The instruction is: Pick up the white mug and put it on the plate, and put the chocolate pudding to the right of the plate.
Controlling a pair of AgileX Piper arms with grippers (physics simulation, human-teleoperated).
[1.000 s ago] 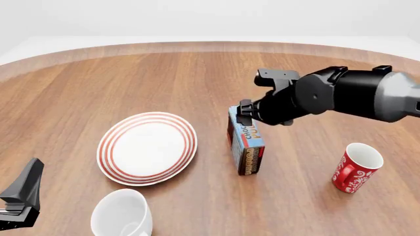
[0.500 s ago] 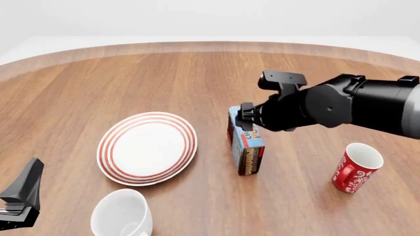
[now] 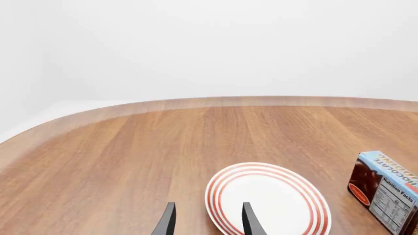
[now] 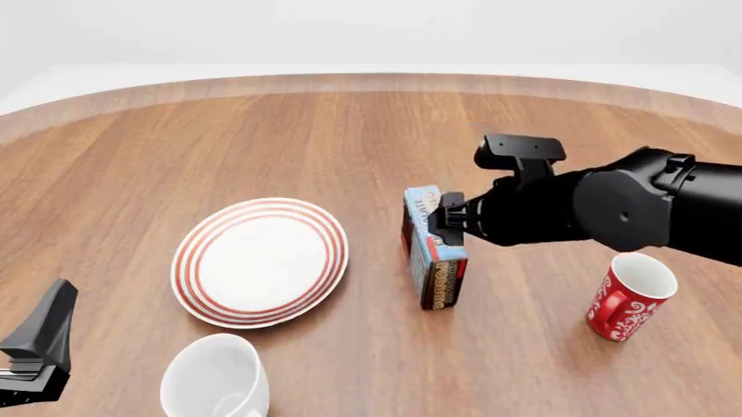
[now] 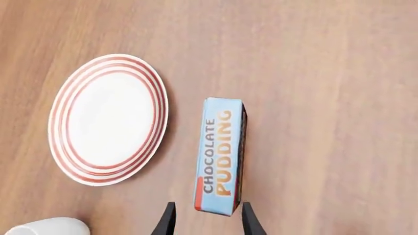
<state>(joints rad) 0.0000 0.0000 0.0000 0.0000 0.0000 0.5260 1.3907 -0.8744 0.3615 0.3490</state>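
The chocolate pudding (image 4: 435,253) carton lies on the table just right of the plate (image 4: 261,261), its light blue face up. In the right wrist view the chocolate pudding (image 5: 220,154) has its near end between the open fingers of my right gripper (image 5: 207,209), with a gap on each side. From the front, my right gripper (image 4: 447,222) hovers over the carton's near end. The white mug (image 4: 217,379) stands at the near edge, below the plate. My left gripper (image 4: 41,343) rests open at the near left, well away from the mug, and the plate (image 3: 267,200) shows past its fingers (image 3: 168,221).
A red mug (image 4: 630,295) with white swirls stands to the right of the carton, under the right arm's forearm. The wooden table's curved far edge (image 4: 371,80) runs across the back. A sliver of the white mug (image 5: 46,226) shows in the right wrist view.
My right arm has shifted to the right and lower, with the gripper now over the carton's near end. The carton, plate and both mugs have stayed put. The left arm is still.
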